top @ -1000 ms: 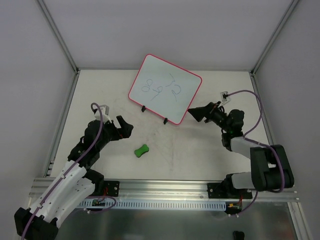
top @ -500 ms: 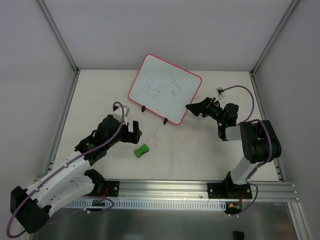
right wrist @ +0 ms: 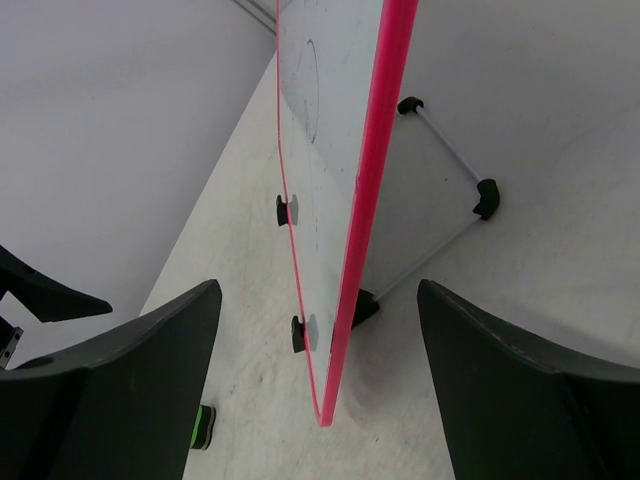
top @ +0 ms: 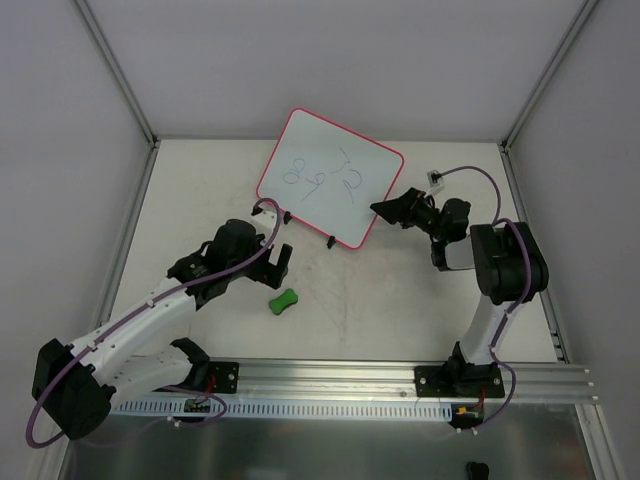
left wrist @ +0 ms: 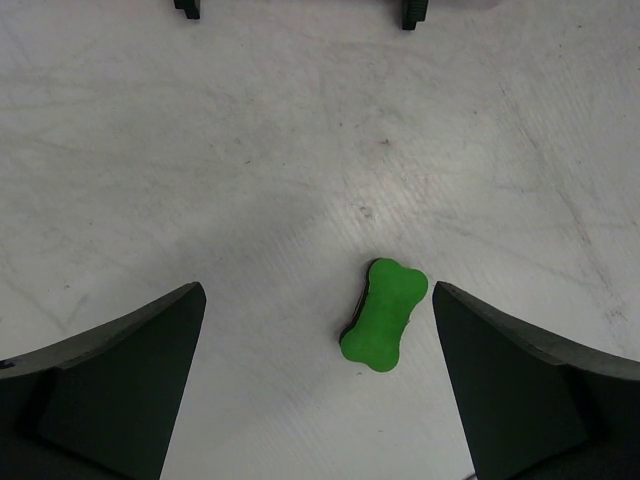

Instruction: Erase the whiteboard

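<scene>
The whiteboard point(top: 330, 175) stands on two black clip feet at the back middle, pink-red framed, with dark handwritten numerals on it. In the right wrist view its right edge point(right wrist: 375, 180) is seen edge-on between the jaws. My right gripper point(top: 381, 211) is open and empty, its jaws on either side of that edge without touching it. The green bone-shaped eraser point(top: 284, 300) lies on the table in front of the board. My left gripper point(top: 276, 258) is open and empty well above and behind the eraser point(left wrist: 385, 314), which lies between the fingertips, nearer the right one.
The board's wire back stand with black end caps point(right wrist: 485, 197) reaches out behind it. Grey walls enclose the table on three sides. An aluminium rail point(top: 330, 385) runs along the near edge.
My left gripper has moved right and forward toward the eraser. My right gripper has moved left to straddle the board's right edge.
</scene>
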`<state>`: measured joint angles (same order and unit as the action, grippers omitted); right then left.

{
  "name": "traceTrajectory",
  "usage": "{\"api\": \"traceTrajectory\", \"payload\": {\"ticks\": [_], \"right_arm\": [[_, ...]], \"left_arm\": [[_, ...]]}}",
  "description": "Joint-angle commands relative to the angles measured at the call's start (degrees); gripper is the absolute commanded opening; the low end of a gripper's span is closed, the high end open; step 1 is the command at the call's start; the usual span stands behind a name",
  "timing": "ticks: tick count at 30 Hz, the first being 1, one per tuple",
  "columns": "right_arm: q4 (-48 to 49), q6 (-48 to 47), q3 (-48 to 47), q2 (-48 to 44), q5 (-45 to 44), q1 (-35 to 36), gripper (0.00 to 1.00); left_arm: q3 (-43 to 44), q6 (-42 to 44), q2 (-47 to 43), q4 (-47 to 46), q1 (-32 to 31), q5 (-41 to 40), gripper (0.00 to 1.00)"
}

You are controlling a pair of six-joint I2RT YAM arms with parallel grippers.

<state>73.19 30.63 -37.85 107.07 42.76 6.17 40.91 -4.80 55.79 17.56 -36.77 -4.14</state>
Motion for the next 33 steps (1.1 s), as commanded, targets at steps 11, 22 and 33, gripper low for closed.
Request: {"api": "traceTrajectory", "payload": {"ticks": [11,22,33], "right_arm": [[14.61,3.03,-8.91,6.05,1.88,-0.29,0.58],[14.7,3.56,-9.26,7.37,1.97,-0.02,0.47],[14.61,3.21,-9.62,7.98,2.41,0.68,0.45]], "left_arm": [[2.68,7.6,5.29,3.79,-2.51,3.18,0.99],[3.83,12.0,13.99,6.96,-4.36,-1.13,0.99],[2.43,16.57,18.03,7.14,-9.45,7.48,0.99]]}}
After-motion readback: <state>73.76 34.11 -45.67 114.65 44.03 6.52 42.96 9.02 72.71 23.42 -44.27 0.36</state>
